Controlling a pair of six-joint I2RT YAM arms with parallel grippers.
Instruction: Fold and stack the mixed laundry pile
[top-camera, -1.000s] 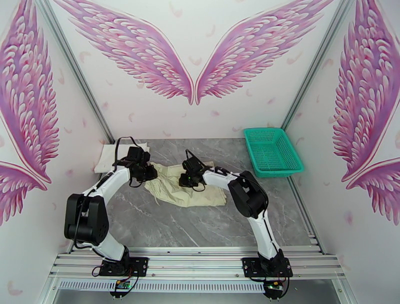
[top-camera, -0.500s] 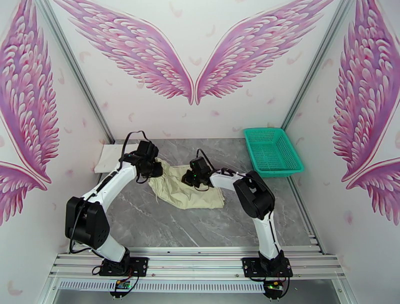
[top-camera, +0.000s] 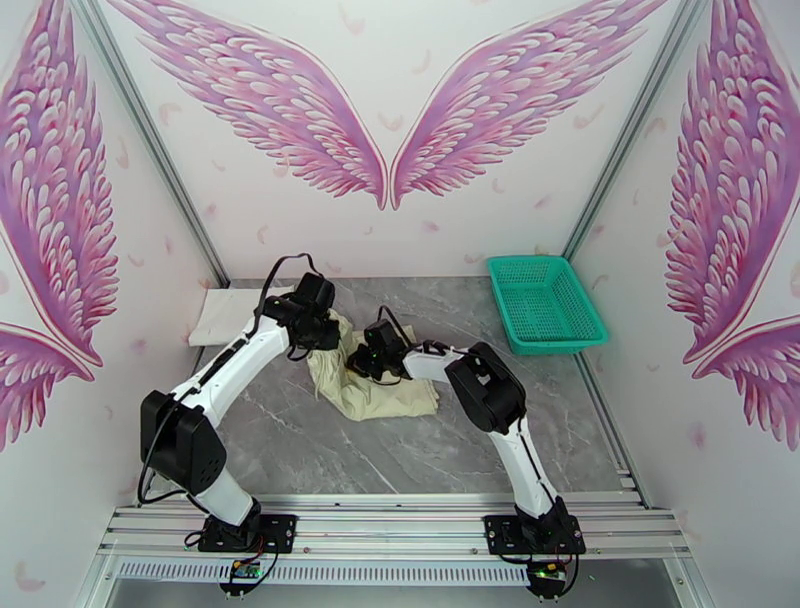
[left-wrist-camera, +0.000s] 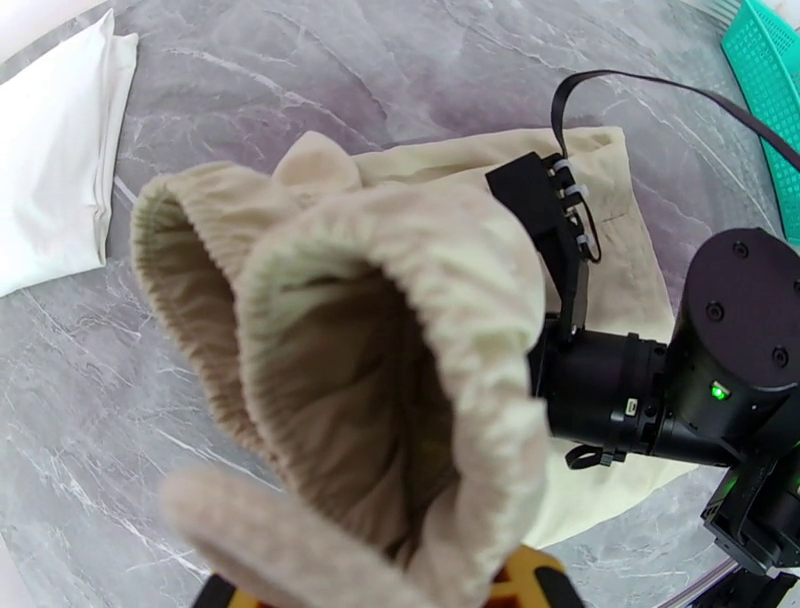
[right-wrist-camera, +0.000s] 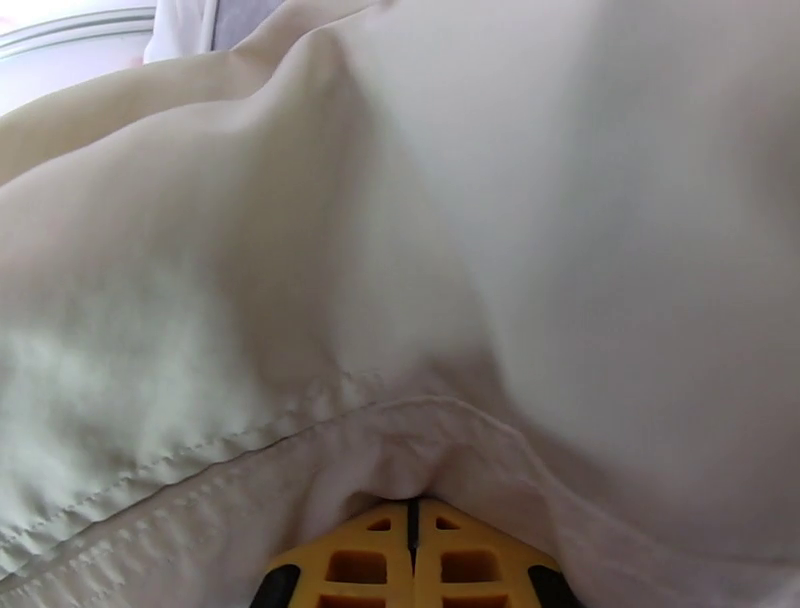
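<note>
The cream-beige garment lies bunched on the grey table between the two arms. My left gripper is shut on its ribbed waistband and holds that edge up off the table, so the opening gapes in the left wrist view. My right gripper sits on the garment's left-middle part. Its yellow fingertips are pressed together, with a stitched hem caught at their tips. A folded white garment lies flat at the table's back left corner, also seen in the left wrist view as the white garment.
A teal-green mesh basket stands at the back right of the table, apart from the cloth. The right arm's black wrist hangs close beside the lifted waistband. Bare grey tabletop lies in front of the garment.
The left gripper has moved right and further back, carrying the waistband. The right gripper has slid left on the cloth. The garment is now bunched narrower, its right edge drawn leftward.
</note>
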